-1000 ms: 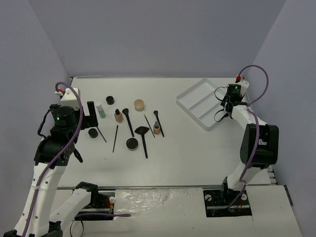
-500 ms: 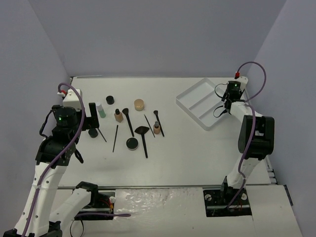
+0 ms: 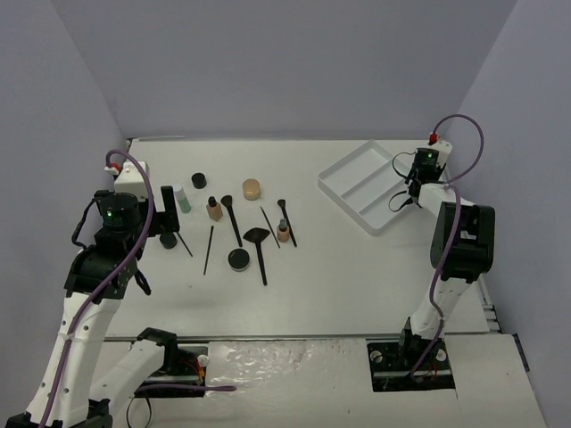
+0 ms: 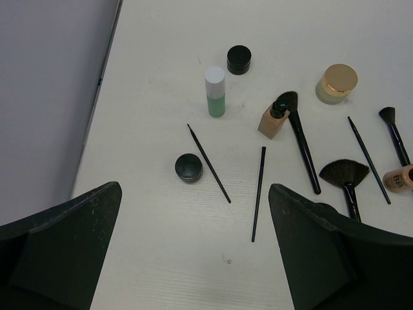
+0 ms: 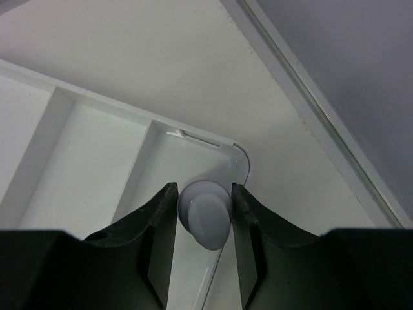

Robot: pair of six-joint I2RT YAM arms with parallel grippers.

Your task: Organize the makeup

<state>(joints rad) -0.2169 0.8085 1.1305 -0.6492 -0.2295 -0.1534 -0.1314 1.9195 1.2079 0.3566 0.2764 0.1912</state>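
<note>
The makeup lies loose on the left half of the table: a green bottle (image 3: 182,200), black pots (image 3: 199,181), a tan jar (image 3: 252,189), tan bottles (image 3: 214,210), thin black brushes and pencils (image 3: 234,221). My left gripper (image 3: 166,212) is open and empty, raised over a black pot (image 4: 188,167) and a thin brush (image 4: 208,163). My right gripper (image 5: 204,201) is shut on a lilac bottle (image 5: 205,214) and holds it over the end compartment of the white tray (image 5: 193,139), near its rounded corner. In the top view the right gripper (image 3: 406,189) hides that bottle.
The white divided tray (image 3: 352,189) sits at the back right, angled. The purple side wall and the table's edge run close beside the right gripper. In the left wrist view, a fan brush (image 4: 345,175) and a tan jar (image 4: 337,82) lie to the right.
My right wrist has shifted slightly back and right over the tray's corner, still holding the bottle. My left arm has barely moved.
</note>
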